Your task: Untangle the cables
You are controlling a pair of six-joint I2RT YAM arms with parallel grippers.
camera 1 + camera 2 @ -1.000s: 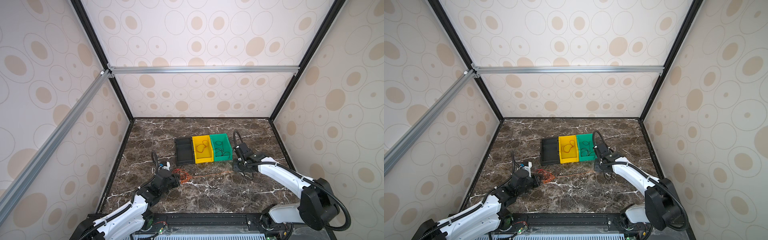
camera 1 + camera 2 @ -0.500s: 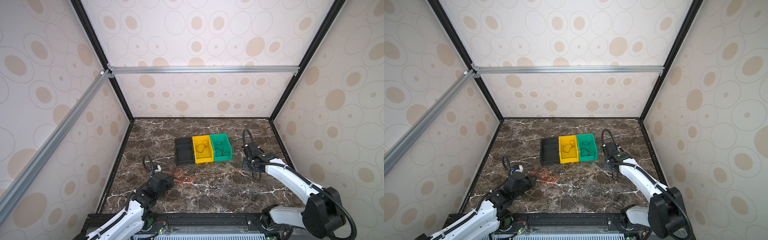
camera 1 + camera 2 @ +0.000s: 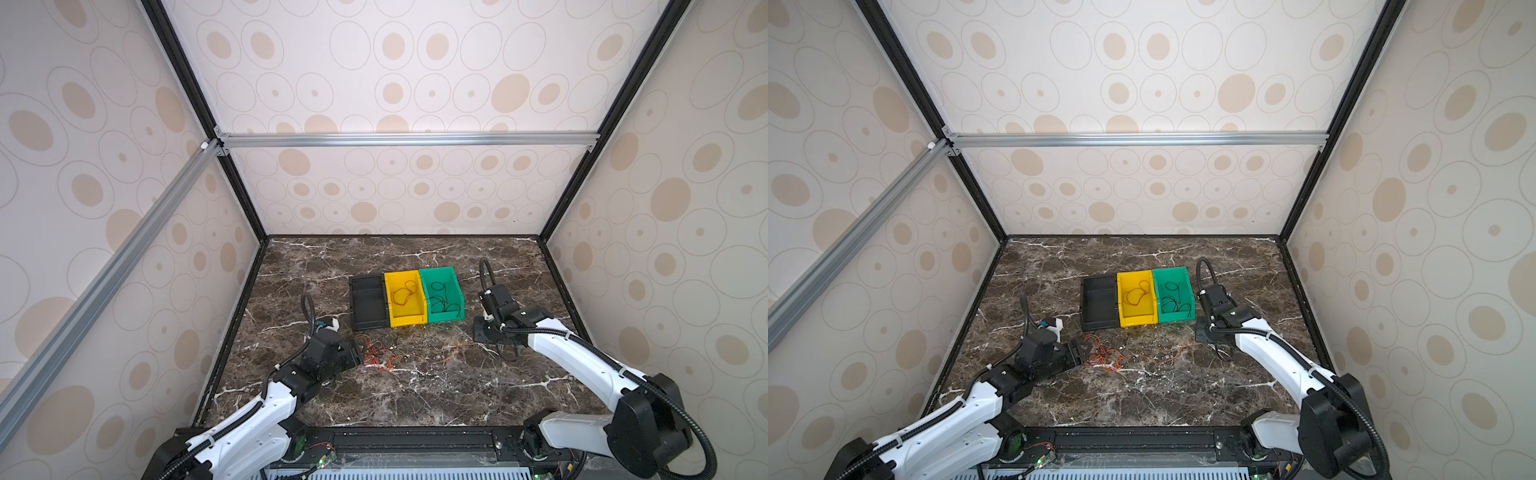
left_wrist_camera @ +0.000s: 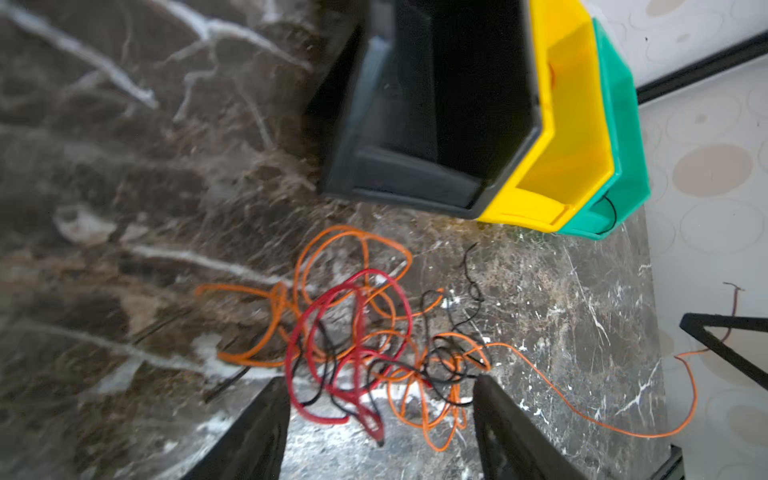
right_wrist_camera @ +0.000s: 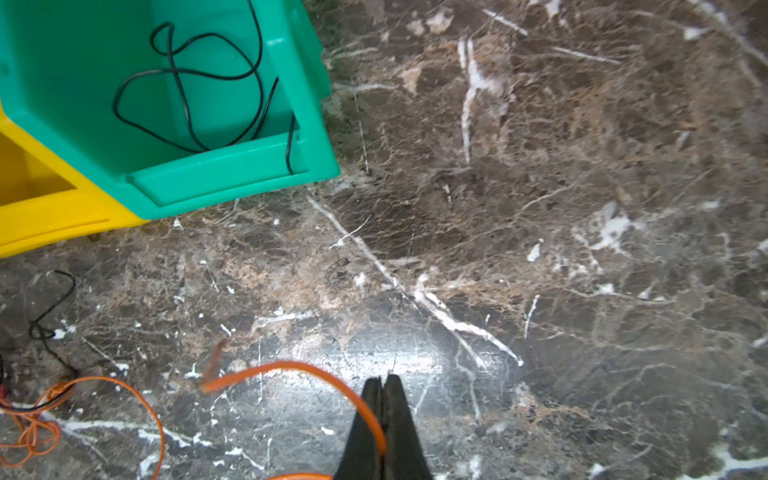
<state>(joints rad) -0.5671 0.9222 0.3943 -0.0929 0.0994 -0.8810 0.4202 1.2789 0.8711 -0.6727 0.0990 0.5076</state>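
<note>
The cables [image 3: 380, 353] [image 3: 1106, 353] lie as an orange, red and black tangle [image 4: 353, 332] on the marble floor in front of the bins. My left gripper [image 3: 358, 354] [image 4: 380, 419] is low at the tangle's left side, open, with loops lying between its fingers [image 4: 257, 432]. One long orange cable [image 3: 440, 355] [image 4: 582, 411] runs right from the tangle. My right gripper [image 3: 478, 337] [image 5: 382, 390] is shut on that orange cable [image 5: 291, 368] near its end.
Three bins stand side by side behind the tangle: black [image 3: 368, 303], yellow [image 3: 405, 318] holding a red-orange wire loop [image 3: 403, 293], and green [image 3: 442, 316] holding a black wire [image 5: 187, 75]. Patterned walls enclose the floor on three sides.
My left gripper's jaws have opened at the tangle after drawing back and returning. My right gripper swung right, then came back left, keeping hold of the orange cable.
</note>
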